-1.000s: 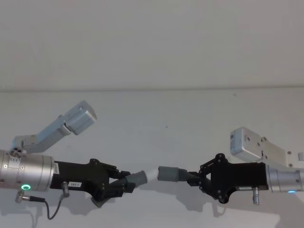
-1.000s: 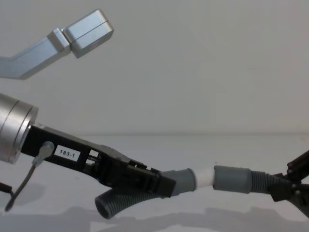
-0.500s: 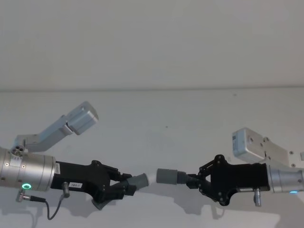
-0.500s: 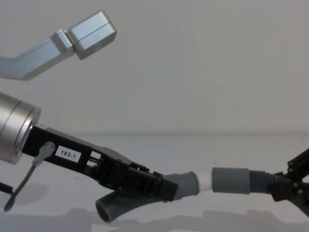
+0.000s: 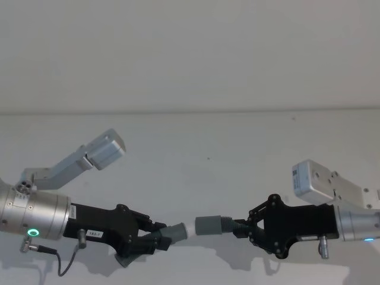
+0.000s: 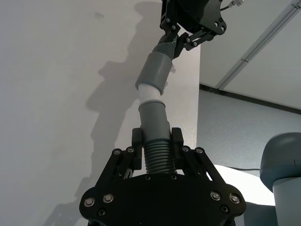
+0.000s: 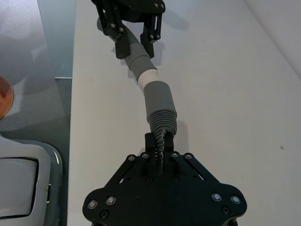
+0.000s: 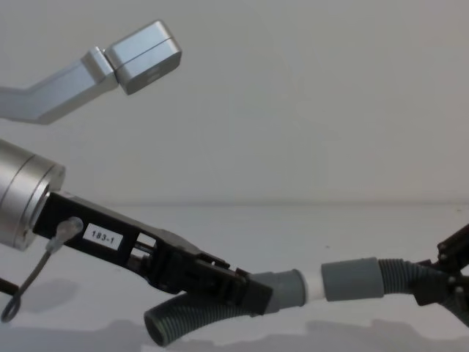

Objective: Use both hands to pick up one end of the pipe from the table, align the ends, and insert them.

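Note:
Both pieces of the pipe are held above the white table (image 5: 208,154). My left gripper (image 5: 155,238) is shut on the ribbed part of one piece (image 8: 190,319), behind its grey cuff (image 8: 286,288). That cuff's white spigot tip (image 8: 314,290) meets the mouth of the wider grey sleeve (image 8: 352,279) on the other piece. A short band of white shows between them. My right gripper (image 5: 244,228) is shut on the ribbed hose behind the sleeve. In the left wrist view the cuff (image 6: 154,117) and sleeve (image 6: 156,70) stand at a slight angle to each other.
A grey wrist camera block (image 5: 104,149) juts out above the left arm and a white one (image 5: 317,181) above the right arm. The table's far edge (image 5: 190,111) meets a plain wall. A floor shows beyond the table's side (image 7: 51,56).
My left gripper has moved a little lower and to the right; my right gripper has hardly moved. The two ends have come closer, so less of the white tip shows.

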Controlling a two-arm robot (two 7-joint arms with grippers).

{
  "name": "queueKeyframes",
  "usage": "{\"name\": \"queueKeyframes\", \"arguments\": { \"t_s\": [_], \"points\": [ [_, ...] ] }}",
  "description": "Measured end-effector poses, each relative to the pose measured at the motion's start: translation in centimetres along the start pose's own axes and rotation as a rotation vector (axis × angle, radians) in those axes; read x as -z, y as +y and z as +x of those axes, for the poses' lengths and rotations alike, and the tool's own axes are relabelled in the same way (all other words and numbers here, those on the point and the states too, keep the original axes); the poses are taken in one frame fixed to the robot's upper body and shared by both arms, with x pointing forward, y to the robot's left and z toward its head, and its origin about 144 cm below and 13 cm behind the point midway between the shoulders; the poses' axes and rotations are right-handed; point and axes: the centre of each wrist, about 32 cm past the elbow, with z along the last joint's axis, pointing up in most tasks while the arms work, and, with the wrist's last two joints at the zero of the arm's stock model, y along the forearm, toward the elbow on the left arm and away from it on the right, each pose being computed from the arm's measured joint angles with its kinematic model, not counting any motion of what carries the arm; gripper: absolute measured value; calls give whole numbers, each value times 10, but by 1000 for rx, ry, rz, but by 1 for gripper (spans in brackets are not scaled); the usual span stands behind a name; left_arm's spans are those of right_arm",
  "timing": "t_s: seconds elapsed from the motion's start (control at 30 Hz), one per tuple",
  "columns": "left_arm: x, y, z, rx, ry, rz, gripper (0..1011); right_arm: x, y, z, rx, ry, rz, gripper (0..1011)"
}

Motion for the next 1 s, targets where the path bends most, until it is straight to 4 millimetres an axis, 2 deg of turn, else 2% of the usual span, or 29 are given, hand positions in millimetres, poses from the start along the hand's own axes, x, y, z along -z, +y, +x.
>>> {"name": "queueKeyframes", "arguments": {
  "t_s": [1.0],
  "points": [
    [-1, -1, 2, 14, 7, 8, 329, -1, -1, 1, -15, -3, 5, 72]
  ]
}}
